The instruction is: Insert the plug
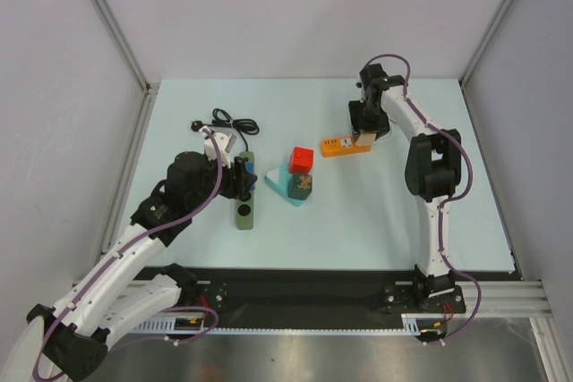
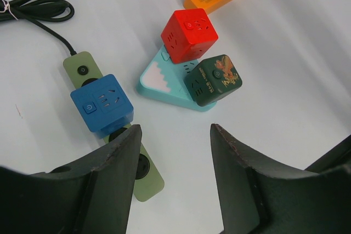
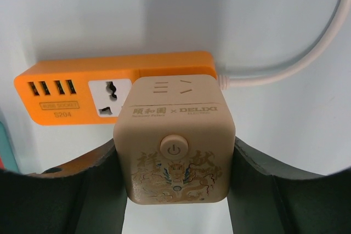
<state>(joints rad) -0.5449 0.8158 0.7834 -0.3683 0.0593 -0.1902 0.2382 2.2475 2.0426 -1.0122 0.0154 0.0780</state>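
Right pincer clamped on beige cube adapter at orange plastic power strip. Left pincer apart, empty, above pale surface. Small black plug lies apart.

Bright, even light from above fills my views; shadows on the pale surface are soft, and details look sharp.
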